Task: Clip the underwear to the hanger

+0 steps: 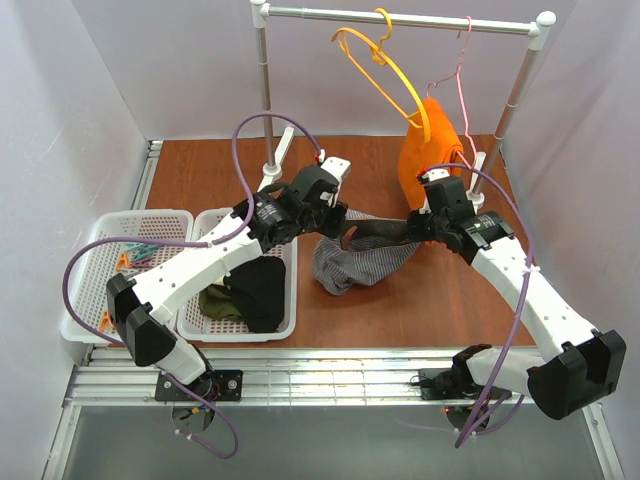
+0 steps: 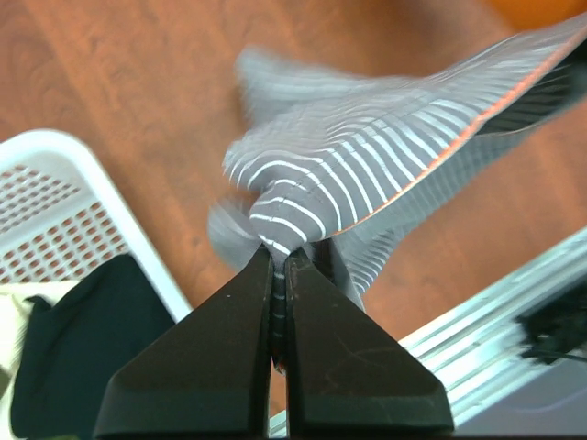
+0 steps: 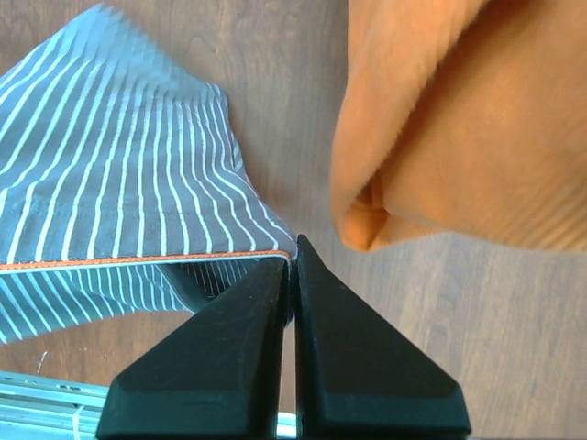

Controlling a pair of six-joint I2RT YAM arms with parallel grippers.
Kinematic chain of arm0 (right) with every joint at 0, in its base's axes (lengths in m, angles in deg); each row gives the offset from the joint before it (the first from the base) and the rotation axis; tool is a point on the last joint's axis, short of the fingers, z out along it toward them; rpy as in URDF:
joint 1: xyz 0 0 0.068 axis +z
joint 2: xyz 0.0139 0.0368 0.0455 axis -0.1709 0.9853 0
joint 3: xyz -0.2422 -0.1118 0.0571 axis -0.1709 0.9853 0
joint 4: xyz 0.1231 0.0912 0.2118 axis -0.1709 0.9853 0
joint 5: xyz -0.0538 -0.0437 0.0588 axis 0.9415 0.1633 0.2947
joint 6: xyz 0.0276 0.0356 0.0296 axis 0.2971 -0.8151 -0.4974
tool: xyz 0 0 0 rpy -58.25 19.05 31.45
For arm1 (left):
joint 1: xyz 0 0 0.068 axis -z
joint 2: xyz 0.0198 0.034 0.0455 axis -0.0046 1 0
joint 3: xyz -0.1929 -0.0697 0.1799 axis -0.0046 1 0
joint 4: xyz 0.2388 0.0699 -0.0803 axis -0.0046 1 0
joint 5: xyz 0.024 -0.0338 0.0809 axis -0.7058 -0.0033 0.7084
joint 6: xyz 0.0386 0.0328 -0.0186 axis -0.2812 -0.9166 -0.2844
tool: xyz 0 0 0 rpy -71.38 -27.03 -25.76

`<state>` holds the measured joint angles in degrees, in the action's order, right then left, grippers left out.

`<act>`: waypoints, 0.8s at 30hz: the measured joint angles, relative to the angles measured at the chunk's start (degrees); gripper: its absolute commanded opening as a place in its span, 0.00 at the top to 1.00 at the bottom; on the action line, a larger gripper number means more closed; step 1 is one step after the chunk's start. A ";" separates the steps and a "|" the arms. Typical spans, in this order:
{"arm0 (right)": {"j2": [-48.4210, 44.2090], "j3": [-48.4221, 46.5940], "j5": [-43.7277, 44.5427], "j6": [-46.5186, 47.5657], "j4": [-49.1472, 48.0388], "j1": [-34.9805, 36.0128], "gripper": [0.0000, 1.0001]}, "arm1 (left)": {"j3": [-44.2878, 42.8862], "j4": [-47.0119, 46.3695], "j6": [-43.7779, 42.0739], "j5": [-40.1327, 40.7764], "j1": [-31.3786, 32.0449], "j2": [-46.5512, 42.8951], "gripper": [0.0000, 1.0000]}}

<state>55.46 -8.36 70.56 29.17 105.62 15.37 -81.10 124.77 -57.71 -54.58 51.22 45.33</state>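
Note:
The grey striped underwear [image 1: 352, 255] hangs stretched between my two grippers above the brown table, its body sagging below the dark waistband. At the waistband's left end my left gripper [image 1: 338, 232] is shut on the bunched cloth [image 2: 303, 197]; its tips [image 2: 278, 255] pinch the fabric. The right gripper [image 1: 420, 228] holds the waistband's right end, tips [image 3: 293, 247] shut on the orange-edged hem [image 3: 138, 192]. The yellow-orange hanger [image 1: 385, 75] hangs tilted from the rail at the back, apart from both grippers.
A pink wire hanger [image 1: 462, 80] on the same rail [image 1: 400, 15] carries orange cloth [image 1: 432, 145], close behind my right gripper [image 3: 459, 119]. Two white baskets sit at left: one [image 1: 90, 285] with clips, one [image 1: 285, 325] with black and olive clothes [image 1: 255, 295].

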 measured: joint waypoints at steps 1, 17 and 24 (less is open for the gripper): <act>-0.13 -0.31 0.17 0.00 0.48 0.00 0.99 | 0.61 0.35 -0.26 0.50 -0.09 0.00 1.00; -6.08 7.41 5.53 -0.66 2.82 -0.09 0.90 | 4.81 1.36 0.63 4.33 -7.67 -4.20 1.00; -5.73 7.65 5.75 -0.61 2.80 -0.11 0.95 | 5.22 -2.25 -1.49 0.85 -7.72 -3.82 1.00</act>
<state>49.73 -0.71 76.30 28.55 108.42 15.26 -75.88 122.52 -59.20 -53.73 43.51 41.50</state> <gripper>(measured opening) 0.040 0.006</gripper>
